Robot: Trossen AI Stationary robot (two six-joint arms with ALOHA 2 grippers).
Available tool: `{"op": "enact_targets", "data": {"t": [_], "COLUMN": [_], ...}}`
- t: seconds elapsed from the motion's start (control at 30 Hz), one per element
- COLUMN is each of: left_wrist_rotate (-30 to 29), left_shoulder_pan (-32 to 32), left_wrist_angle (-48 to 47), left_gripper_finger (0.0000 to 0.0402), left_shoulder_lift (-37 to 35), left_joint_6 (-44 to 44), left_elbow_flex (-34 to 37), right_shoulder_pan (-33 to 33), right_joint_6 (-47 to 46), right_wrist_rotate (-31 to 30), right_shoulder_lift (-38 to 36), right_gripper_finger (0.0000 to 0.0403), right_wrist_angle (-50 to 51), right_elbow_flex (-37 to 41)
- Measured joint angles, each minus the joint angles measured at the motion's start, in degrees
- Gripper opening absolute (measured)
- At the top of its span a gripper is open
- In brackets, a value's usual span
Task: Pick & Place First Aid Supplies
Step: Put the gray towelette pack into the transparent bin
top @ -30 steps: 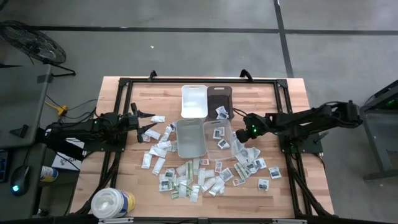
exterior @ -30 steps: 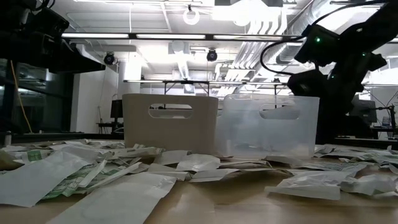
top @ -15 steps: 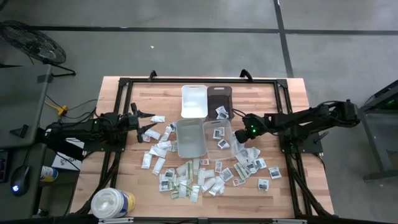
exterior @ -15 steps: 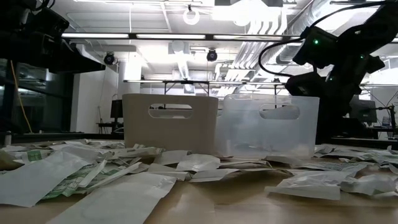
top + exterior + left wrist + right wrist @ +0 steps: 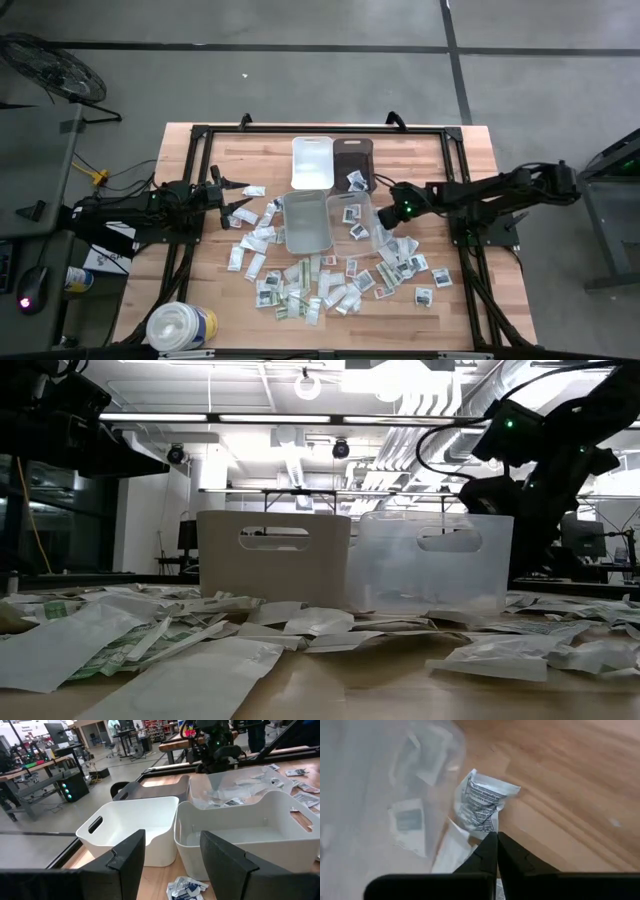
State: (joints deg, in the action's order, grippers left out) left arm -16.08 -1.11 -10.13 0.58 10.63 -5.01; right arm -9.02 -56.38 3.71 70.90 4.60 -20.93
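Many small white first aid packets [image 5: 300, 285] lie scattered on the wooden table, and a few sit in the clear bin [image 5: 350, 215]. My right gripper [image 5: 493, 836] slants down just right of the clear bin. It is shut at a crumpled white packet with dark print [image 5: 482, 805], seen from above as the packet [image 5: 384, 238]. In the low view that gripper shows dark at the clear bin's right. My left gripper [image 5: 172, 865] hovers level and open at the table's left [image 5: 238, 197], facing the bins and holding nothing. My right gripper has its shut fingertips on the crumpled packet's near edge [image 5: 489, 829]. It comes slanting down from the table's right side. The edge runs in between the two tips, which hide how much of it they pinch. The rest of the packet lies on the wood beside the clear bin's wall.
A white bin [image 5: 311, 161] and a dark bin [image 5: 352, 160] stand at the far side, with a pale bin [image 5: 306, 220] left of the clear one. A big white tub [image 5: 180, 326] sits at the near left corner. Bare wood shows at the far right [image 5: 450, 160].
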Motion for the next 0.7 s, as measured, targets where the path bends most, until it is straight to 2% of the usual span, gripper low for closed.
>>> {"op": "enact_targets", "data": {"t": [0.27,0.47,0.6,0.7], "left_wrist_rotate": [0.0,0.0,0.0,0.0], "left_shoulder_pan": [0.0,0.0,0.0,0.0], "left_wrist_angle": [0.0,0.0,0.0,0.0], "left_gripper_finger": [0.0189,0.0189,0.0189,0.0189], "left_shoulder_lift": [0.0,0.0,0.0,0.0], "left_joint_6": [0.0,0.0,0.0,0.0], "left_elbow_flex": [0.0,0.0,0.0,0.0], "right_shoulder_pan": [2.6,7.0,11.4,15.1], "right_joint_6": [-0.4,-0.1,6.1,16.0], "right_wrist_rotate": [-5.0,-12.3,-20.0,-27.5], "right_shoulder_lift": [-7.5,-15.4,-19.6,-20.4], "right_gripper_finger": [0.0001,0.0000,0.0000,0.0000], "right_wrist_angle": [4.8,11.3,12.0,14.2], "right_elbow_flex": [0.0,0.0,-0.4,-2.9]}}
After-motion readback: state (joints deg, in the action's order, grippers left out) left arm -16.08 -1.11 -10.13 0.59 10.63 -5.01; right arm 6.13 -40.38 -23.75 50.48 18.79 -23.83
